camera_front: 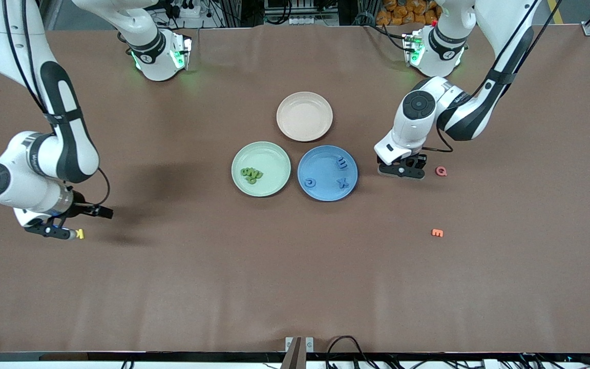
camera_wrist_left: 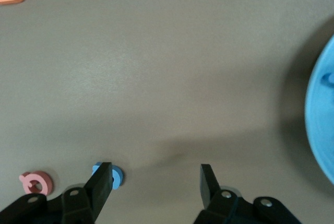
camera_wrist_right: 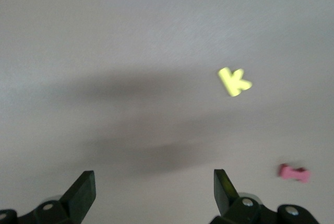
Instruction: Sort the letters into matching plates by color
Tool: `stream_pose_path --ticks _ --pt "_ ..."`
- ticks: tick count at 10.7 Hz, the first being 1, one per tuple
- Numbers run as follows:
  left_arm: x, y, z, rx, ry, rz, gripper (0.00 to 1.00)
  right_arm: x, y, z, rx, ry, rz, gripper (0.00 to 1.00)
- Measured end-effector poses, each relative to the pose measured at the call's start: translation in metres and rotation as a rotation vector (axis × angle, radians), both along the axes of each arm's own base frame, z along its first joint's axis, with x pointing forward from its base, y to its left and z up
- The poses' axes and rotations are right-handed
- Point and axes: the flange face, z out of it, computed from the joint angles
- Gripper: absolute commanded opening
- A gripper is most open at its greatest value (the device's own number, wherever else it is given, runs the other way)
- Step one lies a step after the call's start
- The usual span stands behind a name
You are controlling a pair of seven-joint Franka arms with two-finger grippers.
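the left hand (camera_wrist_left: 156,182), jaws apart and empty, hangs low over a blue letter (camera_wrist_left: 116,176) on the desk (camera_front: 295,287) near the blue plate (camera_front: 327,172); light, soft foam, best pinched across its flat sides. the right hand (camera_wrist_right: 154,187) is moving, open.

The small blue foam letter (camera_wrist_left: 114,176) is partly hidden by a finger of the left gripper (camera_wrist_left: 156,187), so its shape cannot be read. The round medium blue plate (camera_wrist_left: 321,125) is cut off by the left wrist view's edge. The heaped small green foam letters (camera_front: 252,175) cannot be counted.
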Motion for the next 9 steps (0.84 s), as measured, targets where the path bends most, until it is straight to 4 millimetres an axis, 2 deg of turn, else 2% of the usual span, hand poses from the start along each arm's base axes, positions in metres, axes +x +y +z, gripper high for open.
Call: stream_pose_path --ticks 2,6,7,9 --pt "-0.001 0.015 -0.007 -0.04 -0.015 -0.092 0.76 -0.003 -0.017 0.031 0.007 0.008 0.028 1.0" --pt "0.01 0.07 -0.016 -0.059 -0.008 -0.205 0.76 -0.003 -0.018 0.115 0.035 0.035 0.06 1.0" --pt "0.011 0.076 -0.017 -0.058 -0.004 -0.21 0.76 -0.003 -0.017 0.132 0.021 0.04 0.079 1.0" --pt "0.004 0.076 -0.022 -0.077 -0.013 -0.217 0.76 -0.005 -0.011 0.159 0.013 0.042 0.102 1.0"
